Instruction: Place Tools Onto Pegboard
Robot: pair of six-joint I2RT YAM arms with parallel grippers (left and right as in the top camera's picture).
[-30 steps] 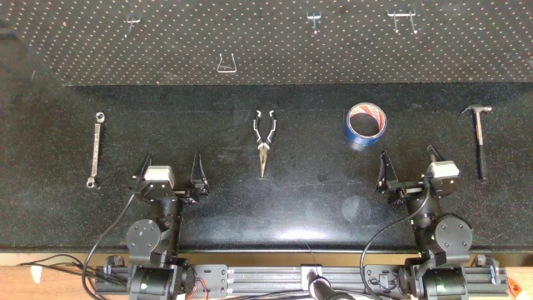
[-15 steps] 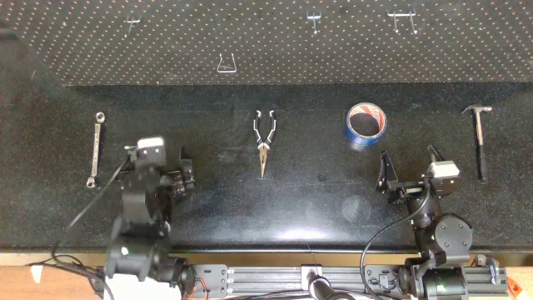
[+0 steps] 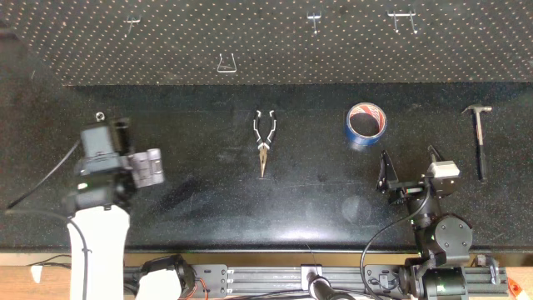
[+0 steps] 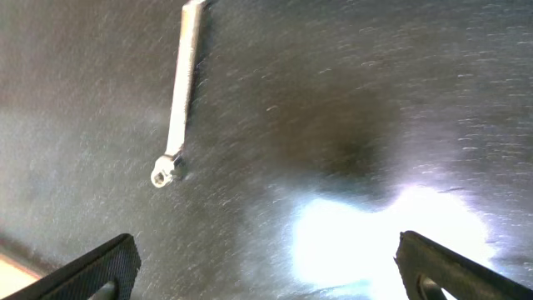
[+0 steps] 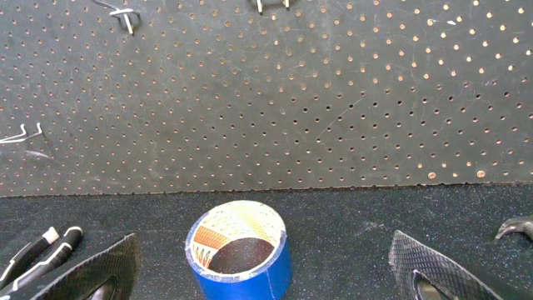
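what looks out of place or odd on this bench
Nothing stands out. The wrench, pliers, tape roll and hammer lie apart on the black mat, none visibly damaged, and the pegboard hooks are bare, nothing hung yet.

I see the black table (image 3: 316, 192) carrying a wrench (image 4: 181, 92) at its left end and pliers (image 3: 264, 142) near the middle. A blue tape roll (image 3: 366, 123) sits right of the pliers, and a hammer (image 3: 479, 142) lies at the far right, all well apart.
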